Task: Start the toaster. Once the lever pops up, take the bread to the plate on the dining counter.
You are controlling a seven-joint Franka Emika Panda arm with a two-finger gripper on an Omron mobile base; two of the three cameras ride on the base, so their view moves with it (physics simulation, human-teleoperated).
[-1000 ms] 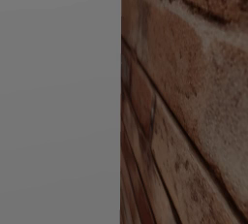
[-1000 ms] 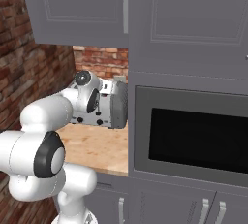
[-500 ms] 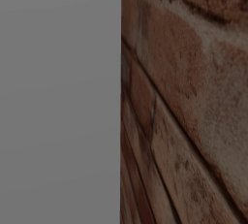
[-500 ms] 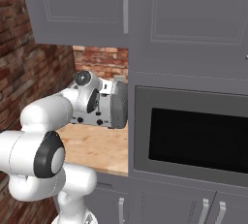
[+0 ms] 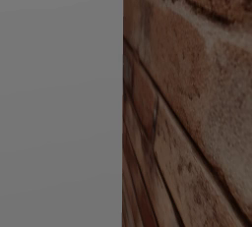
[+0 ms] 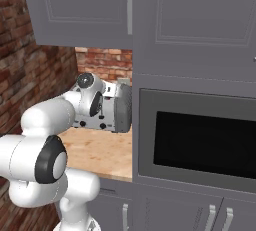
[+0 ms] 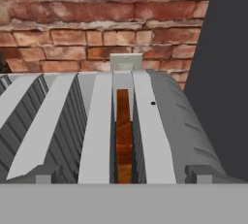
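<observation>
The bread (image 7: pixel 123 136) is seen standing on edge deep in the right-hand slot of the grey toaster (image 7: pixel 160 131), its brown crust edge facing up. The gripper (image 7: pixel 123 179) is held just above it with jaws spread wide and nothing between them. The slice is judged light, thin and crumbly, best pinched gently across its flat faces near the top edge once raised.

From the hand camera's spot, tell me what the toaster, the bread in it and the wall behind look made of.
Toaster: smooth grey casing with a matte sheen, probably brushed metal or plastic; the look leaves it open.
Bread: tan-brown with a rough, toasted-looking surface, seen edge-on in the slot.
Wall: red-brown brick with pale mortar lines, rough and unglazed.
</observation>
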